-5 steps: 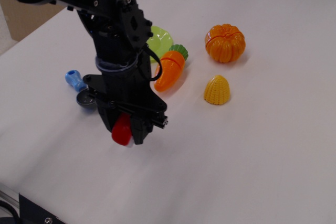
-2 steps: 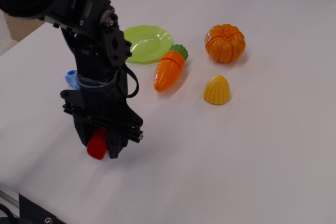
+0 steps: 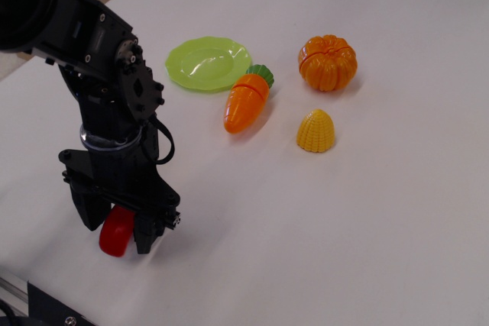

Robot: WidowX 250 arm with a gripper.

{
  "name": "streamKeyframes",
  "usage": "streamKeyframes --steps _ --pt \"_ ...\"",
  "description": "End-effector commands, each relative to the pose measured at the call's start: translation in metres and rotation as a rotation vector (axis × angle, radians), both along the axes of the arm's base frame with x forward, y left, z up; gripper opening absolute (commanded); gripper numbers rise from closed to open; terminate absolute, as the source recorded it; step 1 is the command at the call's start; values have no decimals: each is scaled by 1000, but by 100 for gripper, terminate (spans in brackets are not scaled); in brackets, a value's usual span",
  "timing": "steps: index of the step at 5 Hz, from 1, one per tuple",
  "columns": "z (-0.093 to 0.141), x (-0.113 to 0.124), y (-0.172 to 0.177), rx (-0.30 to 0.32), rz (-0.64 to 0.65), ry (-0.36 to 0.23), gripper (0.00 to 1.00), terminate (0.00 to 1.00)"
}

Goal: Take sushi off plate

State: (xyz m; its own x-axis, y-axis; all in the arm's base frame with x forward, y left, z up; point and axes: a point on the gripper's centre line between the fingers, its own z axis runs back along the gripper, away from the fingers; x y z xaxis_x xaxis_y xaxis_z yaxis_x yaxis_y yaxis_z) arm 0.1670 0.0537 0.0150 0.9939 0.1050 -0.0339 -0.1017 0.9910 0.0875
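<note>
The sushi (image 3: pixel 116 232) shows as a glossy red piece held between the fingers of my black gripper (image 3: pixel 118 233), low over the white table at the front left. The gripper is shut on it. The white base of the sushi is hidden by the fingers. The lime-green plate (image 3: pixel 208 63) with a scalloped rim lies bare at the back, far from the gripper, beyond my arm.
An orange carrot (image 3: pixel 247 101) with a green top lies just right of the plate. An orange pumpkin (image 3: pixel 328 62) and a yellow corn piece (image 3: pixel 316 130) sit to the right. The table's front edge (image 3: pixel 46 295) is close below the gripper.
My gripper has carried the sushi left and toward the front edge, away from the plate. The plate is now fully in view. The blue-handled scoop is now hidden behind my arm.
</note>
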Motion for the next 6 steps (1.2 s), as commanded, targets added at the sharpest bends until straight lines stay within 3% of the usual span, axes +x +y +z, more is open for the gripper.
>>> streamKeyframes --steps 1,3,4,5,6 --pt "51 15 4 3 27 -155 100 0" --pt "99 42 2 4 45 -266 100 0" --pt "113 45 2 1 37 -303 100 0" --pt "113 45 2 1 37 -303 100 0" --pt "113 45 2 1 37 -303 100 100"
